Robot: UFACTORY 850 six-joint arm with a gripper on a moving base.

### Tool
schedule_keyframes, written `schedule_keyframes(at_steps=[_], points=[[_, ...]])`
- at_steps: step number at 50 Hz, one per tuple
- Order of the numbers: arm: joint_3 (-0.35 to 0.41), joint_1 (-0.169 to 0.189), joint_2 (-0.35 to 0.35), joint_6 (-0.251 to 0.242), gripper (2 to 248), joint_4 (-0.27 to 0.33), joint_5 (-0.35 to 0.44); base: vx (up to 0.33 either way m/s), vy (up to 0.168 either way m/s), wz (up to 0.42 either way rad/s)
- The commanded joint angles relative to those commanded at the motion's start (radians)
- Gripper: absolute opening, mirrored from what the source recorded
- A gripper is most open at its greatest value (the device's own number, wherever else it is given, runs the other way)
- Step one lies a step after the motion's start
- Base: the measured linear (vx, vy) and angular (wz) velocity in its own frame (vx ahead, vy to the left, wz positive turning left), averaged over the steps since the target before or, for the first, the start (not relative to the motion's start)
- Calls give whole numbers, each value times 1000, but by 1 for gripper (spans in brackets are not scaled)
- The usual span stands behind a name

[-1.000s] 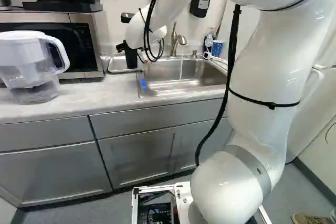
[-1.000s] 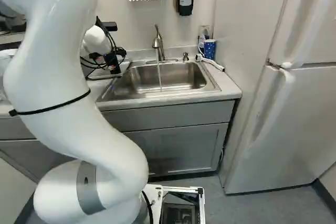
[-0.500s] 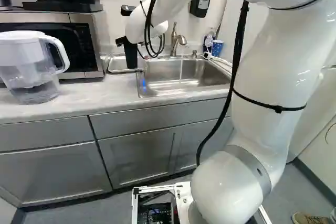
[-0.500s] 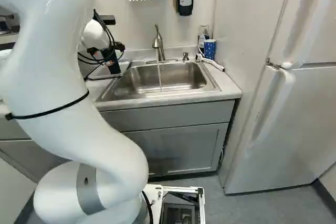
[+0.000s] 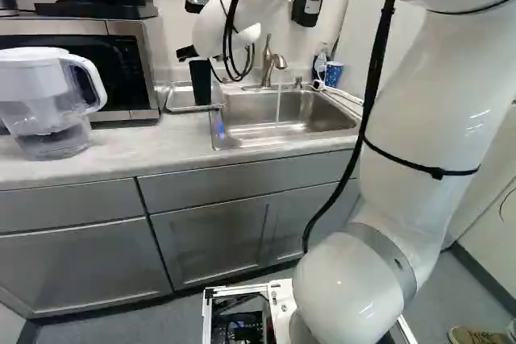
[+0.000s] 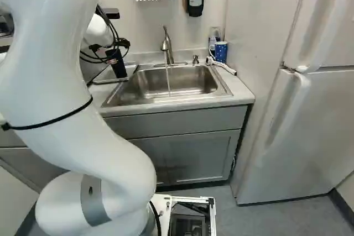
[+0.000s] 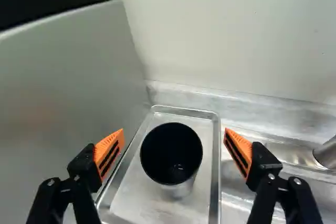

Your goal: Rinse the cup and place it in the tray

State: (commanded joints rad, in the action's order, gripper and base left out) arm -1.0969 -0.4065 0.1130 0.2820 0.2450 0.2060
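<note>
Only the wrist view looks into the cup point(image 7: 171, 155), upright on the tray point(image 7: 215, 171) between the pincer's point(image 5: 188, 52) wide-apart fingers, glints at its bottom. Both base views add water point(image 6: 168, 75) running from the faucet point(image 6: 166, 42) into the sink point(image 6: 188, 88), at the cup's three o'clock, and a blue mug point(image 6: 220, 52) beyond; the microwave point(image 5: 133, 74) blocks nine o'clock, the wall point(image 7: 220, 30) twelve.

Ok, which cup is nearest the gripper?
The dark cup, upright in the tray by the open gripper; the blue cup stands farther off, past the sink.
</note>
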Motion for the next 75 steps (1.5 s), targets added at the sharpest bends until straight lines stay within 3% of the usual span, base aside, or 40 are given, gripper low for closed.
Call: schedule_keyframes(at_steps=[14,58,75], points=[[14,26,-42,0,247,17,0,0,0,0],[60,143,-180,0,247,169,-28,0,0,0],[82,192,-205,0,247,172,-31,0,0,0]])
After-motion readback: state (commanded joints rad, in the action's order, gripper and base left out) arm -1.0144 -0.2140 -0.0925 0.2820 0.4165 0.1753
